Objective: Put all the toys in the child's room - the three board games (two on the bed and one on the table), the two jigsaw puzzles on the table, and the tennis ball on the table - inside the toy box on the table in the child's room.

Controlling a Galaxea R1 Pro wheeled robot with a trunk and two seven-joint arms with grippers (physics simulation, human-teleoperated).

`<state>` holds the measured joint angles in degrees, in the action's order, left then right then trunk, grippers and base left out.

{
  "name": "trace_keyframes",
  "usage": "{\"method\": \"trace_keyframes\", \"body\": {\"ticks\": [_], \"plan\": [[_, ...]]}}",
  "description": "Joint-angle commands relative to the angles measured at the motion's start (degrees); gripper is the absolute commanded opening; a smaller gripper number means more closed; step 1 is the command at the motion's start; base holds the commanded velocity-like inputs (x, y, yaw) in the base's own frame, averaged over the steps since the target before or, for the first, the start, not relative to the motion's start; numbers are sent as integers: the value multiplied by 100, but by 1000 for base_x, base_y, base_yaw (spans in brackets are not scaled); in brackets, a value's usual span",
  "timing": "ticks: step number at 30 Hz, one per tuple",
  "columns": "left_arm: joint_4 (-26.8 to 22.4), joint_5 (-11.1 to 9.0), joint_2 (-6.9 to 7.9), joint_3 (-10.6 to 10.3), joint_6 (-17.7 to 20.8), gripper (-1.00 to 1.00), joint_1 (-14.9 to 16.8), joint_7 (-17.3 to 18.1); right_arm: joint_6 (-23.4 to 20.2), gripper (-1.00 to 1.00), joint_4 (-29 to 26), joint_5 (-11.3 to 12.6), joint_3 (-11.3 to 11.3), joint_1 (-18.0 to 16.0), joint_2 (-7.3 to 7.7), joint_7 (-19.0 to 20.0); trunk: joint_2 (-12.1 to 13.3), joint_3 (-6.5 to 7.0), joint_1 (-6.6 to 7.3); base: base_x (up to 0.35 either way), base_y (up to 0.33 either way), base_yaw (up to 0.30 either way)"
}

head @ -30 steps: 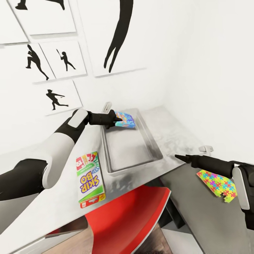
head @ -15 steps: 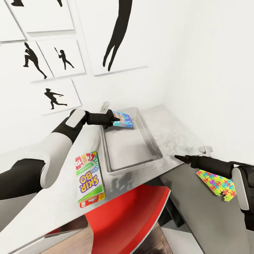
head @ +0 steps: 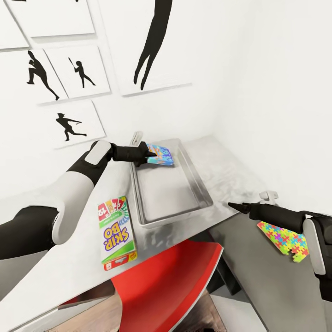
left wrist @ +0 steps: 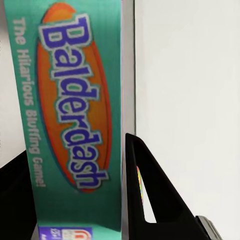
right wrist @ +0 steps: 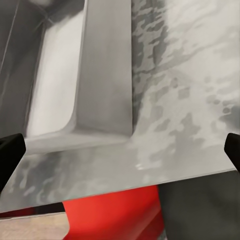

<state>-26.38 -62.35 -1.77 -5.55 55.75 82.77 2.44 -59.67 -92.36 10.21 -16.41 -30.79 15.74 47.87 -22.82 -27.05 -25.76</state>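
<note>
White walls with silhouette prints back the table [head: 55, 272]. Left gripper [head: 146, 156] pinches the Balderdash game [head: 160, 155] over the toy box's [head: 171, 191] far end. Right gripper [head: 233, 206] hovers spread; Skip-Bo [head: 115, 233] lies on the table, the puzzle on the dark grey surface beside it.

wall prints [head: 74, 71]: black athlete silhouettes on white panels, hung on the white wall behind the table's far edge | red chair [head: 166, 281]: seat seen under the table's near edge, also seen in the right wrist view [right wrist: 112, 215] | wooden floor: glimpsed below
</note>
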Motion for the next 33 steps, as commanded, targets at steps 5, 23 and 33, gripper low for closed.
{"method": "trace_keyframes", "body": {"ticks": [5, 23, 33], "plan": [[1, 4, -1, -15, 11, -100, 8, 36, -33, 100, -1, 13, -4, -5, 5, 12, -10, -53, -3, 0, 0, 0], [1, -12, -9, -16, 13, -100, 5, 45, -33, 100, -1, 30, 0, -59, 3, 12, -10, -220, -3, 0, 0, 0], [-2, -13, -16, -15, 9, -100, 6, 46, -33, 100, -1, 33, 1, -88, 15, 12, -10, -313, -3, 0, 0, 0]]}}
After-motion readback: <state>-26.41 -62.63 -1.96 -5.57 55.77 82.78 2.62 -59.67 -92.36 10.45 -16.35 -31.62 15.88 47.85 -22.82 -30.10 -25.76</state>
